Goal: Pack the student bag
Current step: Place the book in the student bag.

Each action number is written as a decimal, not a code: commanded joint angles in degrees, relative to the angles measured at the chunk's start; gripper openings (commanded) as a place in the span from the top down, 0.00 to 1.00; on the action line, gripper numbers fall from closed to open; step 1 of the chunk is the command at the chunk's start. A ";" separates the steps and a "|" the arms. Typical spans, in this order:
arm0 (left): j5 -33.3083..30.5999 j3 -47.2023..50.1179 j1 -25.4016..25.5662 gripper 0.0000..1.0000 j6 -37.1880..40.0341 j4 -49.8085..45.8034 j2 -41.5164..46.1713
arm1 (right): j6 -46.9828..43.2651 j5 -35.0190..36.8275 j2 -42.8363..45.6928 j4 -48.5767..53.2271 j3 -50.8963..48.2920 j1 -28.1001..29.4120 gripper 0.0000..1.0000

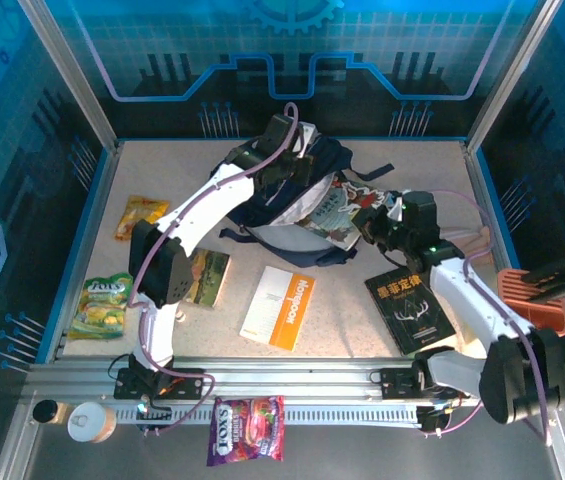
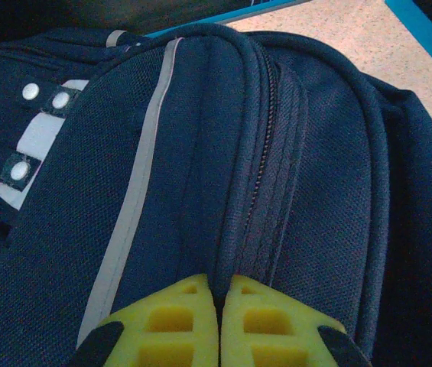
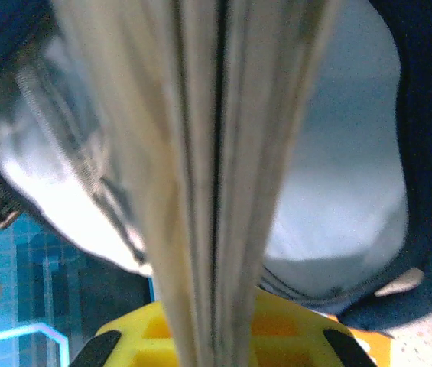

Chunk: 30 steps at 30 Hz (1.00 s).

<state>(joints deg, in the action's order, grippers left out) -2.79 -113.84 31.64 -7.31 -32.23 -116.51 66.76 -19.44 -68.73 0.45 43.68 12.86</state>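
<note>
L arm extended fwd, L tool [image 2: 220,284] pinched; R arm bent, R tool [image 3: 214,317] clamped

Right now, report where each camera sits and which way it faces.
Top external: above and behind the bases, facing down onto the table; left arm and right arm show.
Left wrist: on the left wrist, facing along the left gripper, shut on the student bag's fabric.
Right wrist: on the right wrist, facing along the right gripper, shut on a book at the bag's opening.
Shared: all three show the bag.
</note>
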 commanded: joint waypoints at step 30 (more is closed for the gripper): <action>11.95 -3.48 -6.06 1.00 -7.17 6.20 6.41 | 16.92 15.60 -51.32 -22.02 33.46 12.45 0.97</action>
<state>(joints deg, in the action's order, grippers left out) 6.63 -114.08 26.65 -12.03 -32.16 -114.37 82.24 -4.29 -117.60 -20.23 74.28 24.75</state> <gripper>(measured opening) 0.073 0.080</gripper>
